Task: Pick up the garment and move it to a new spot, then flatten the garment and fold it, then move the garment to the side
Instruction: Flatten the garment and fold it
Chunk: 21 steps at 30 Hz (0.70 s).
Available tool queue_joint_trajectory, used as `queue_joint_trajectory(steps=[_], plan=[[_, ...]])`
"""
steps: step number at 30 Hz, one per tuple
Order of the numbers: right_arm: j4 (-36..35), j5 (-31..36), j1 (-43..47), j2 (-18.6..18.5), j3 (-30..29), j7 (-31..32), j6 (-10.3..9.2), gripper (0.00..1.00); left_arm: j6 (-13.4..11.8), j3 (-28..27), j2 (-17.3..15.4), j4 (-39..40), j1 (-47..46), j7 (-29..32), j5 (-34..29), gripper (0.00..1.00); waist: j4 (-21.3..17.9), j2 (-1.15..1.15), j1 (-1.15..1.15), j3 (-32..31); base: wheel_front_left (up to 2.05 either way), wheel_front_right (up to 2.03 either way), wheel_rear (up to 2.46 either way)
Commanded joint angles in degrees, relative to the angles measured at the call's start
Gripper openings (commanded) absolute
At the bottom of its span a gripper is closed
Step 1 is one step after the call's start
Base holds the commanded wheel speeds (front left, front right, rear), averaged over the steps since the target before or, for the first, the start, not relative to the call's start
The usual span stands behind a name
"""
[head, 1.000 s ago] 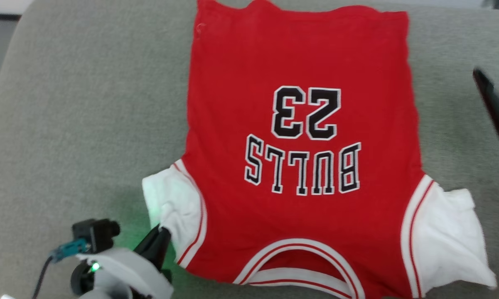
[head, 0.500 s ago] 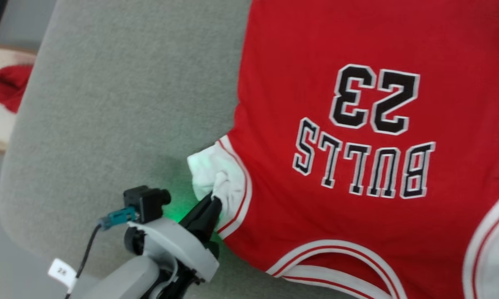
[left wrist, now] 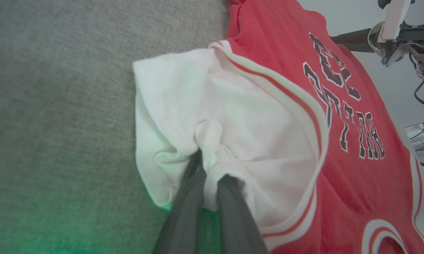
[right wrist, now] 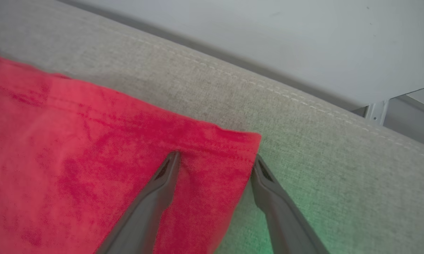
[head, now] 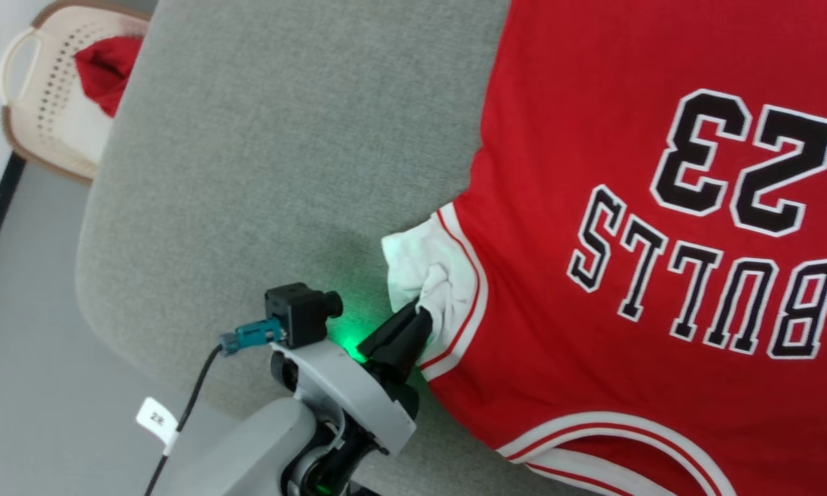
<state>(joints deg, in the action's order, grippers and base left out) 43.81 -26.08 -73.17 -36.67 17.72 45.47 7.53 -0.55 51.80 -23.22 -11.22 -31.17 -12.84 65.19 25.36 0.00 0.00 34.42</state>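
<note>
Jaws of the left gripper (left wrist: 209, 169) were pinched together on the white sleeve (left wrist: 197, 106) of the garment (head: 626, 207), spread on the grey cushion (head: 282, 172); those of the right gripper (right wrist: 215, 158) gaped wide and empty at its hem corner (right wrist: 247, 141). Pulling by so small a pinch might slip or bunch the cloth, though bare cushion lay between sleeve and cushion edge.

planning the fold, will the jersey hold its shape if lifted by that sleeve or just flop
Probably floppy: the sleeve bunches where the left gripper pinches it. Likely light: the jersey lies flat on the cushion. It may drag on that rough weave.
</note>
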Motion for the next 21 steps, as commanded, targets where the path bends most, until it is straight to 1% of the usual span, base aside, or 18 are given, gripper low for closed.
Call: queue_joint_trajectory(steps=[1, 7, 8, 9, 11, 12, 13, 17, 21], plan=[[4.63, 1.63, 0.47, 0.57, -1.47, 2.56, -0.08, 1.00, -0.81, 1.71, 0.01, -4.85, 1.90, 1.62, 0.38, 0.00, 2.43, 0.00, 0.00, 1.98, 0.00, 0.00, 0.00], [15.24, 9.56, -1.89, 1.79, -7.44, 9.87, -0.17, 1.00, 0.57, 1.86, 0.92, -7.26, 1.78, 1.32, 0.68, 0.00, 3.40, 0.00, 0.00, 2.47, 0.00, 0.00, 0.00], [17.09, 10.88, -2.10, 1.88, -8.67, 11.75, -0.18, 0.67, 0.67, 1.90, 0.95, -7.63, 1.81, 1.26, 0.71, 0.00, 3.51, 0.00, 0.00, 2.40, 0.00, 0.00, 0.00], [18.72, 12.64, -2.19, 2.04, -9.45, 13.69, -0.23, 0.00, 0.86, 1.90, 0.99, -7.95, 1.86, 1.24, 0.78, 0.00, 3.58, 0.00, 0.00, 2.30, 0.00, 0.00, 0.00], [20.79, 14.78, -2.37, 3.00, -10.36, 17.73, -0.17, 0.00, 1.13, 1.74, 1.10, -8.49, 1.96, 1.12, 0.96, 0.00, 3.63, 0.00, 0.00, 2.12, 0.00, 0.00, 0.00], [20.87, 15.37, -3.01, 3.38, -11.56, 17.78, -0.11, 0.00, 1.22, 1.64, 1.11, -8.72, 1.90, 1.04, 1.02, 0.00, 3.63, 0.00, 0.00, 2.10, 0.00, 0.00, 0.00], [20.87, 15.37, -3.01, 3.38, -11.56, 17.78, -0.11, 0.00, 1.22, 1.64, 1.11, -8.72, 1.90, 1.04, 1.02, 0.00, 3.63, 0.00, 0.00, 2.10, 0.00, 0.00, 0.00], [19.92, 19.20, -4.61, 4.78, -15.38, 15.87, -0.10, 0.00, 1.48, 1.35, 1.35, -9.58, 1.67, 0.86, 1.17, 0.00, 3.49, 0.00, 0.00, 1.85, 0.00, 0.00, 0.00], [18.04, 23.32, -5.07, 5.40, -19.46, 13.58, -0.11, 0.00, 1.84, 0.95, 1.42, -10.23, 1.45, 0.57, 1.20, 0.00, 2.81, 0.00, 0.00, 1.32, 0.00, 0.00, 0.00]])
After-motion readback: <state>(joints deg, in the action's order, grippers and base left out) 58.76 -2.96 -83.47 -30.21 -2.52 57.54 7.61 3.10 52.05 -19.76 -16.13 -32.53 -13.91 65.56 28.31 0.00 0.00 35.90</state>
